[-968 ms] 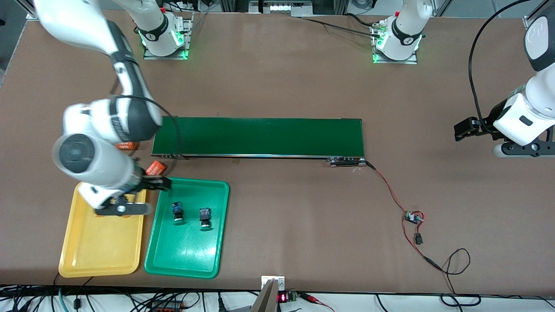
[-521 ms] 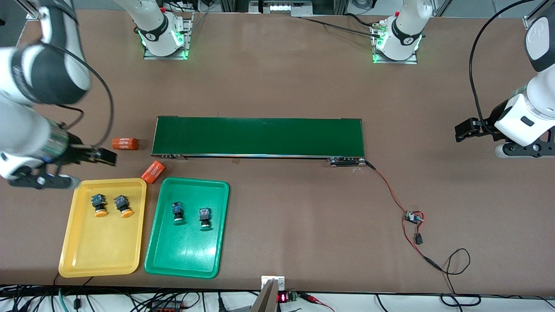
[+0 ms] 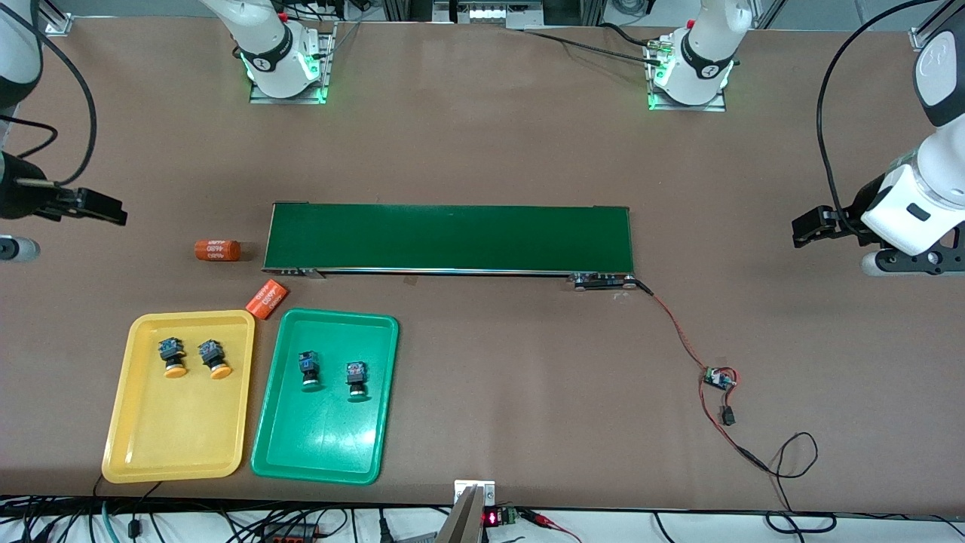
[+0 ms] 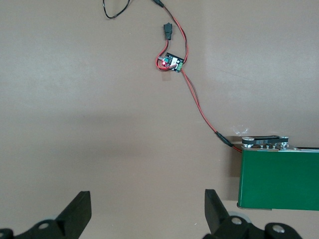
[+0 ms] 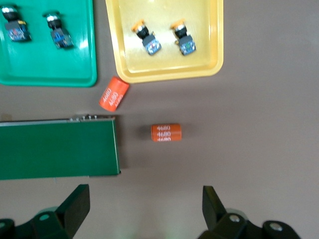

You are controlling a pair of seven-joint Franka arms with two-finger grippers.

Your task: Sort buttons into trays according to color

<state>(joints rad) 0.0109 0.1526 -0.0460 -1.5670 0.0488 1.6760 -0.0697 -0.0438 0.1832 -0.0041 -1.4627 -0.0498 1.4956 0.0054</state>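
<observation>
your sorting looks done: two orange buttons [image 3: 192,359] lie in the yellow tray [image 3: 178,460], two green buttons [image 3: 332,374] in the green tray [image 3: 315,461]. the right gripper [image 5: 144,199] and left gripper [image 4: 147,206] hang open and empty at the table's ends, so nothing's left to pick

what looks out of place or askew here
Two orange cylinders lie loose on the table, one tilted against the yellow tray. All four buttons are sorted, lying on their sides.
</observation>
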